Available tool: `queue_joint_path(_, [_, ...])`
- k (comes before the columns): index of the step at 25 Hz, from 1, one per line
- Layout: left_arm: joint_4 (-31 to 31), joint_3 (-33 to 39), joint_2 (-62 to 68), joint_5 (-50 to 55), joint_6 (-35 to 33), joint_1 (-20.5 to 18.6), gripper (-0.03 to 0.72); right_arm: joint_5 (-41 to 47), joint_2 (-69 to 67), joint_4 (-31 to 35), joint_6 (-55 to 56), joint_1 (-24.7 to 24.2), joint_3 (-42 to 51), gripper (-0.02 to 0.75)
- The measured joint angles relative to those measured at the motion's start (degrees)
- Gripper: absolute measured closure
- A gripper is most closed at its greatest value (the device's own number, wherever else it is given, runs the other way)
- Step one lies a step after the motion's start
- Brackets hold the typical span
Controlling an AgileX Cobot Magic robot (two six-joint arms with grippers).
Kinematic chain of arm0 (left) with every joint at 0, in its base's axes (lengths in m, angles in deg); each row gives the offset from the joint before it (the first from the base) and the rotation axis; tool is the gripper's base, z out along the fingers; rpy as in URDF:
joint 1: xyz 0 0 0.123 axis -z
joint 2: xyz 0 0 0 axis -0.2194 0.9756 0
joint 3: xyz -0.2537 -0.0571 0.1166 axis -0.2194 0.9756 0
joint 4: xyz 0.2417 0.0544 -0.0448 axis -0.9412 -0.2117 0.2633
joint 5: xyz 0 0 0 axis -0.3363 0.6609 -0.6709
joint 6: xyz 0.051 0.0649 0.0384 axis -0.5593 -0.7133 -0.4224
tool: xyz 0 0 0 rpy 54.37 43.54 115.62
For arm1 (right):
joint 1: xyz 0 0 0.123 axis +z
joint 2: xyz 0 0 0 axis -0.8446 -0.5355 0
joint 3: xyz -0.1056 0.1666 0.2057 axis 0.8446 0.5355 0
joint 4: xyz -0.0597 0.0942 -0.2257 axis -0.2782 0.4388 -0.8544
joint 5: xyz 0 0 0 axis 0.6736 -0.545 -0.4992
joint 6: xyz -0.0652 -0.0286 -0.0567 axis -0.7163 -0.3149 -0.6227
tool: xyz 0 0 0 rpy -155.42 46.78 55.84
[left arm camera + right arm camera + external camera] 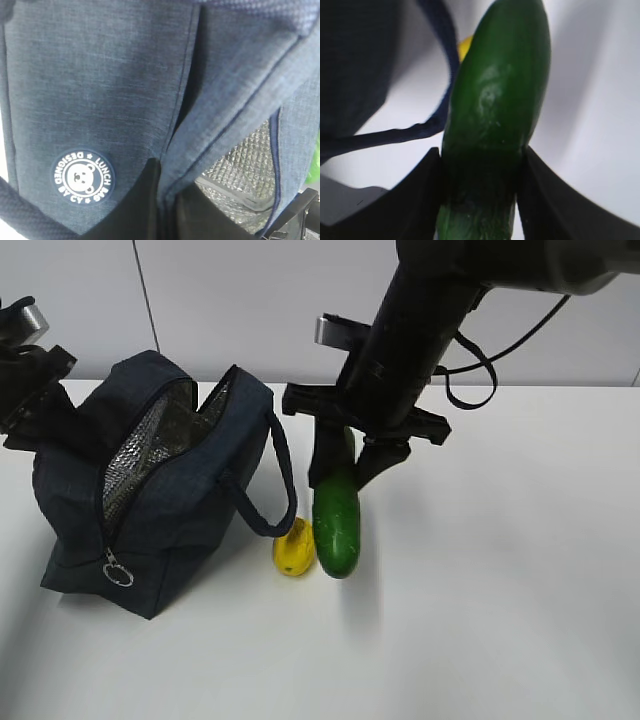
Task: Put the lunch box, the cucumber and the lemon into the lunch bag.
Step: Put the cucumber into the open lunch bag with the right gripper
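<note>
The navy lunch bag [150,490] stands at the left, unzipped, with its silver lining showing. My left gripper [35,390] is shut on the fabric of the bag's far edge, and in the left wrist view [167,200] its dark fingers pinch a fold beside the round white logo [82,176]. My right gripper [345,465] is shut on the upper end of the cucumber [337,525], which hangs tilted with its lower tip at or just above the table. The lemon [293,548] lies beside that tip. The right wrist view shows the cucumber [497,100] between the pads. The lunch box is inside the bag, its rim showing.
The bag's loop handle [285,485] hangs toward the lemon and cucumber, and in the right wrist view the handle [437,75] passes just left of the cucumber. The zipper's ring pull [117,572] hangs at the bag's front. White table [500,590] spreads right.
</note>
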State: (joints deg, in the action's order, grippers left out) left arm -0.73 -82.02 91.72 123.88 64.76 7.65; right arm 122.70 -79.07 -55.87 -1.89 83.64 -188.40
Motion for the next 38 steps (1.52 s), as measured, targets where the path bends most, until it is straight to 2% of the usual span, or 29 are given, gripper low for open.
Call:
queue_joint_path(6, [0.9, 0.0, 0.0, 0.0, -0.3, 0.0, 0.698, -5.3, 0.6, 17.1, -13.1, 0.0, -1.4, 0.404])
queue_joint_path(15, [1.5, 0.0, 0.0, 0.0, -0.6, 0.0, 0.697, -16.3, 0.4, 40.8, -26.8, 0.0, -1.7, 0.406])
queue_joint_path(25, [1.6, 0.0, 0.0, 0.0, -0.8, 0.0, 0.697, -21.4, -5.7, 52.1, -31.3, 0.0, -1.7, 0.406])
queue_joint_path(34, [1.7, 0.0, 0.0, 0.0, -1.0, 0.0, 0.697, -21.7, -8.9, 52.8, -31.8, 0.0, -1.7, 0.406])
queue_joint_path(38, [1.8, 0.0, 0.0, 0.0, -1.0, 0.0, 0.697, -21.7, -9.0, 52.5, -31.8, 0.0, -1.7, 0.381])
